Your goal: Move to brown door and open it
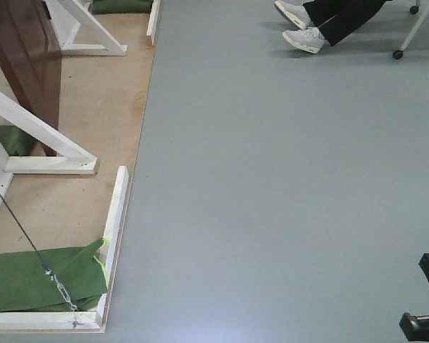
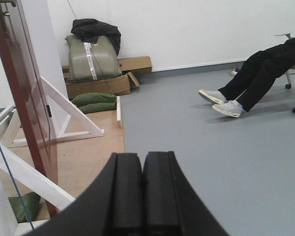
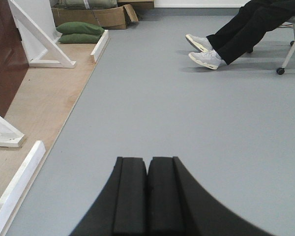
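The brown door [image 1: 25,64] stands upright at the far left on a raised plywood platform [image 1: 107,93]; its reddish-brown face is glossy and panelled, and in the left wrist view it shows nearly edge-on as a tall, narrow slab [image 2: 24,98]; I cannot tell from here whether it is latched. White wooden braces [image 1: 50,143], plain painted timber with angled struts, prop the frame on either side; a white kerb board [image 1: 116,214] edges the platform nearest the robot. Soft green sandbags [image 1: 36,279] lie on the near corner of the platform, and a thin dark cord [image 1: 18,229] with a metal turnbuckle runs down across them.

To the right of the platform the smooth grey floor [image 1: 286,186] spreads wide and bare, matte with a faint sheen; the platform's straight edge marks the boundary on the left. At the far right sit a person's legs in black trousers [image 2: 255,78] with pale grey trainers [image 1: 304,39], beside a chair on castors [image 3: 285,54]. Against the far white wall [image 2: 187,29] are flattened cardboard boxes [image 2: 113,83], an olive padded case [image 2: 91,56] and a black jacket [image 2: 96,29] heaped on top.

The left end effector [image 2: 143,162] has its black, flat pads pressed together with nothing between; the right end effector [image 3: 147,164] is likewise pressed together on nothing; both hang over open floor, well apart from the door.
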You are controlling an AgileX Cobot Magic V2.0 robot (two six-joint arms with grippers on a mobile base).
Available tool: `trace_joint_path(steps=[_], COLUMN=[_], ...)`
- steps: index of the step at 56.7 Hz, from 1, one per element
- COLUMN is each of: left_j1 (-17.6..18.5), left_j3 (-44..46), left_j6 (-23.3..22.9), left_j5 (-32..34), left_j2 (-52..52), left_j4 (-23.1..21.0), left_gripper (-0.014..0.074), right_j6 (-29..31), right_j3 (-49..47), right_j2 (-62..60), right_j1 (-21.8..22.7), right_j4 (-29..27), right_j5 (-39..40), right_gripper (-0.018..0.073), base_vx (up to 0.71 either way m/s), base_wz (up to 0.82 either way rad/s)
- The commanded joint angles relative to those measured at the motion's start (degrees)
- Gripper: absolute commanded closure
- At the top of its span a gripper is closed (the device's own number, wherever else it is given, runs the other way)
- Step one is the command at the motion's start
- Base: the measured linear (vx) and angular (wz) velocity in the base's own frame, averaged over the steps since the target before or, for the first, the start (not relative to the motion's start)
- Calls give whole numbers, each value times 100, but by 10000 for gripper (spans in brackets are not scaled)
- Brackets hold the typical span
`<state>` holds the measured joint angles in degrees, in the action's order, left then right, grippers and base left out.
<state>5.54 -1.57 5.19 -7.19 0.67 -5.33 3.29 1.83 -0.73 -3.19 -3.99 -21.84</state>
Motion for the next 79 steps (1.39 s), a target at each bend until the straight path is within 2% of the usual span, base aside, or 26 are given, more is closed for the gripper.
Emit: trace_joint_path(steps=[1, 40, 79], left_j1=[2, 2, 2], left_j3=[102, 102, 102], left_j6=[-44, -44, -44], left_j5=[450, 450, 450], left_j2=[67, 67, 67], left_j4=[-71, -71, -71], left_gripper=[600, 600, 600], right_j6=[49, 49, 49], right_j3=[19, 19, 19], right_j2=[-32, -32, -32], right_j1=[9, 9, 9], right_j4=[19, 19, 19], right_j5=[442, 458, 458], right_gripper=[559, 559, 559], base_vx=[0, 5, 31], base_wz=[0, -1, 1])
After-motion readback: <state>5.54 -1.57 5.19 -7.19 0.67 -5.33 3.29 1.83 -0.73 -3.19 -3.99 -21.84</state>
